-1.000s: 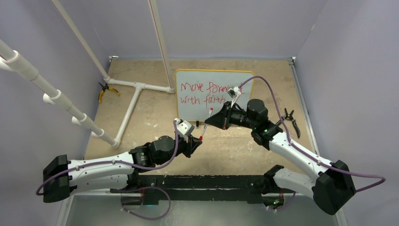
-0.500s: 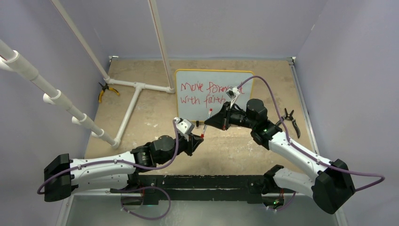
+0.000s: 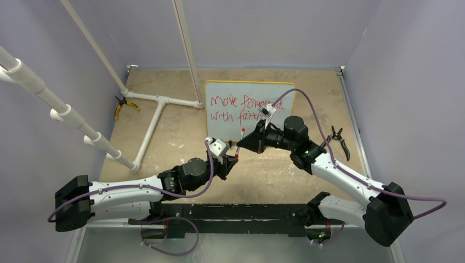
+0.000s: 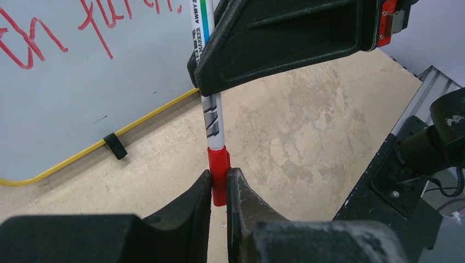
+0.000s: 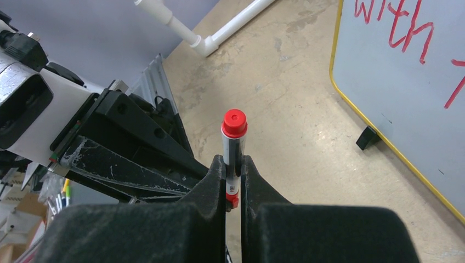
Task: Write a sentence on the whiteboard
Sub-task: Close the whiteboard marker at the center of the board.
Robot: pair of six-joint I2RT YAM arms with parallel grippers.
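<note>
Table (image 3: pixel 164 131): tan surface with the board at its far centre.
Whiteboard (image 3: pixel 241 90): yellow-framed, resting on black feet just beyond both grippers.
Sentence (image 3: pixel 225 102): two red handwritten lines on the board (right end hidden behind the right arm).
Right gripper (image 5: pixel 234 164): fingers clamped on the marker's barrel.
Left gripper (image 4: pixel 219 183): fingers closed on the cap.
Marker (image 4: pixel 214 118): spans both grippers, near the board's lower edge.
Cap (image 4: pixel 219 164): red, on the marker's lower end.

We count one whiteboard (image 3: pixel 249 90) bearing two lines of red lettering (image 3: pixel 236 108); one marker (image 4: pixel 215 123); two grippers, left gripper (image 4: pixel 219 181) and right gripper (image 5: pixel 234 164); two pliers, yellow-handled pliers (image 3: pixel 124 106) left of the whiteboard, black pliers (image 3: pixel 340 140) right.
</note>
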